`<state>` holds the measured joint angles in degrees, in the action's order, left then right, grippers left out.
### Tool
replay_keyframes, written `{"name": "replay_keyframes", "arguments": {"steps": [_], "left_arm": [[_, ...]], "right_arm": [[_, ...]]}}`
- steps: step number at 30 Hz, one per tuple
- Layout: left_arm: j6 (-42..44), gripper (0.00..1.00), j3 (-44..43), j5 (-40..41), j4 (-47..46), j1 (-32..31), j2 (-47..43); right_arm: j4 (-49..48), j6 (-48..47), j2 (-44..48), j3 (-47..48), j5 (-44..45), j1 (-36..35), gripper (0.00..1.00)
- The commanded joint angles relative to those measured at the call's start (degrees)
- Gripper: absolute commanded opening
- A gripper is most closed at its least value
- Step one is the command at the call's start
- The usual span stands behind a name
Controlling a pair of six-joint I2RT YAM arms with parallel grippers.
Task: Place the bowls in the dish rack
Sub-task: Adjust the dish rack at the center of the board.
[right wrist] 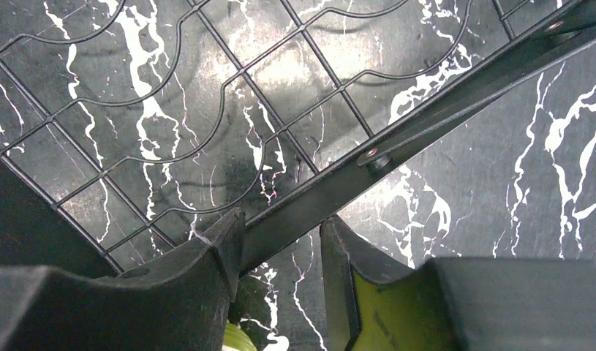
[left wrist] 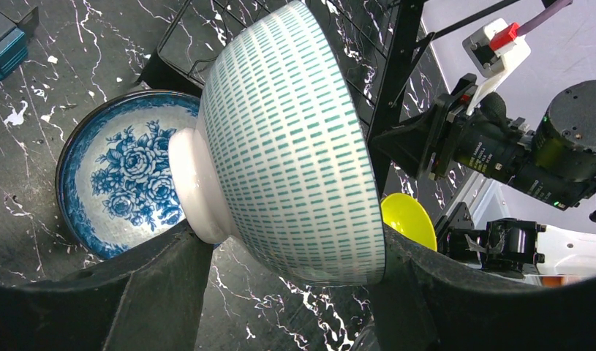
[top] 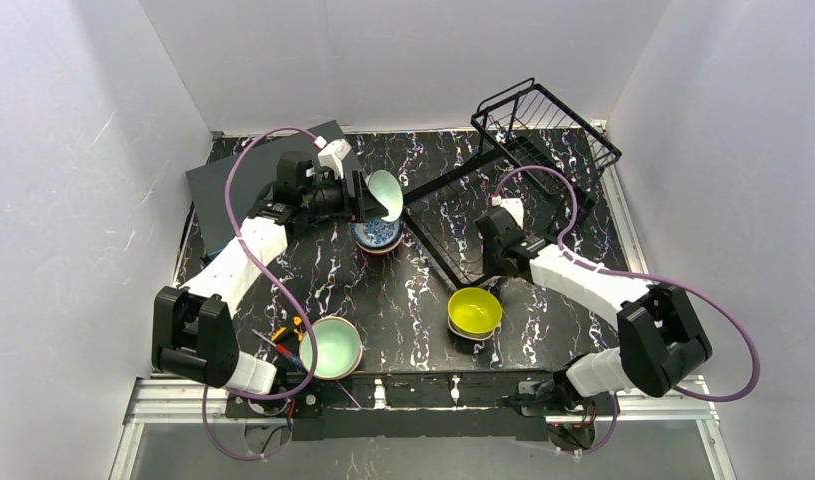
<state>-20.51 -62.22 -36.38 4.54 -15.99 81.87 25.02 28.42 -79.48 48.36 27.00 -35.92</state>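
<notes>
Left wrist view: left gripper [left wrist: 295,292] clamps the green-dashed bowl [left wrist: 295,139]; no writing legible.

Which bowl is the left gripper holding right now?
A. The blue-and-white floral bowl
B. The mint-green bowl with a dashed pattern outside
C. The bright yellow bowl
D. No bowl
B. The left gripper is closed on the mint-green bowl, tilted on its side and lifted above the floral bowl, while the yellow bowl sits on the table.
</notes>
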Motion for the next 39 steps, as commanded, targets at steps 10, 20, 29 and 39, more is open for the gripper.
{"name": "replay_keyframes", "arguments": {"steps": [10, 20, 29, 39], "left_arm": [[1.1, 0.00, -1.1, -0.9, -1.5, -0.4, -4.1], [1.0, 0.00, -1.1, -0.9, -1.4, -0.4, -4.1], [1.3, 0.00, -1.0, -0.8, -1.3, -0.5, -4.3], [1.3, 0.00, -1.0, -0.6, -1.3, -0.5, -4.3]], "right_arm": [[-6.3, -13.9, 5.3, -1.3, -14.0, 7.5, 0.01], [-3.5, -13.7, 9.0, -2.8, -15.2, 10.9, 0.01], [-0.1, -5.9, 4.3, -2.0, -12.3, 15.6, 0.74], [-5.3, -3.8, -2.4, -1.6, -19.2, 16.2, 0.87]]}}
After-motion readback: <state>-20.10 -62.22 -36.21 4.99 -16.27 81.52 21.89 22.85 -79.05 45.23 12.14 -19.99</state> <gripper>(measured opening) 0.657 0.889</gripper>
